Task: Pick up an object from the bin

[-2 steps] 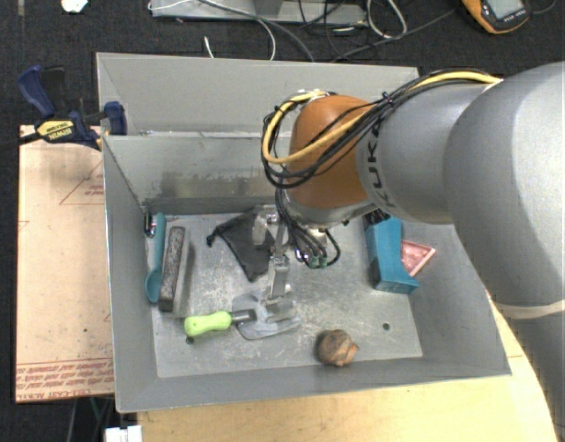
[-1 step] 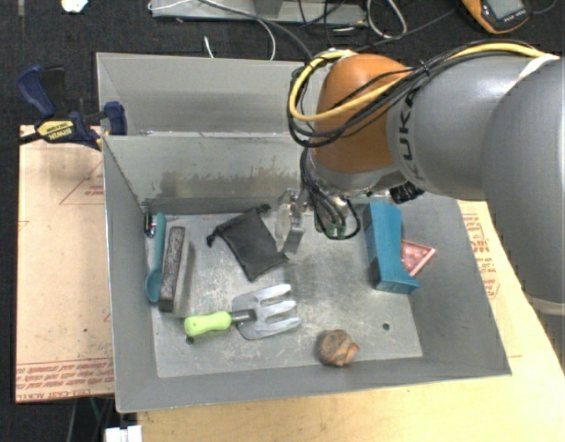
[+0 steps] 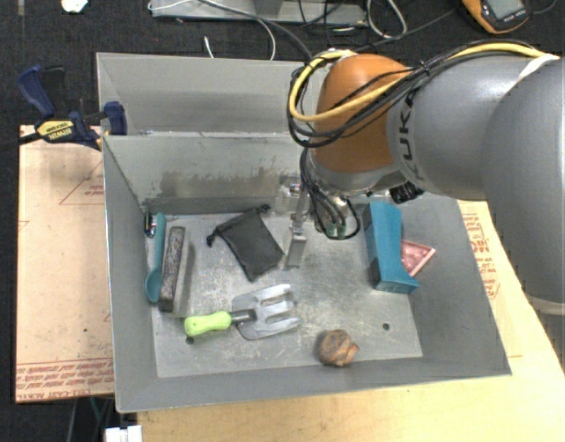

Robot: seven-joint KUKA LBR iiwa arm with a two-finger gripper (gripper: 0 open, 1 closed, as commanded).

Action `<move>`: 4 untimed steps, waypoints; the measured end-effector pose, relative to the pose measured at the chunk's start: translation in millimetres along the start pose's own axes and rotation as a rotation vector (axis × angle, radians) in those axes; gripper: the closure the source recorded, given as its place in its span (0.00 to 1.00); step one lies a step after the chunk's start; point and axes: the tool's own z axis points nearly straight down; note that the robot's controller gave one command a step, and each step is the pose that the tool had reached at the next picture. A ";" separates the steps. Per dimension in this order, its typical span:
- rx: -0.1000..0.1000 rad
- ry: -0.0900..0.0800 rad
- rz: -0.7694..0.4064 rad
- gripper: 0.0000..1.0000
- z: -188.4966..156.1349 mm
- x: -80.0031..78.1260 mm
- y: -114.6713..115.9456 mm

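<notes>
Gripper (image 3: 296,243) beside black pouch (image 3: 251,243); whether clenched, cannot tell.
Blue box (image 3: 389,247) at 3 o'clock, green-handled scoop (image 3: 246,317) at 6.

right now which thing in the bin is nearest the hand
The black pouch, lying just left of the hand. The blue box, green-handled scoop and brown rock all lie farther off.
</notes>
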 end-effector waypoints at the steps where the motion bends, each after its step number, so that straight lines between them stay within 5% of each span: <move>1: 0.000 0.000 0.000 0.00 0.0 0.0 0.0; 4: -0.001 -0.001 -0.081 0.00 66.6 48.7 31.5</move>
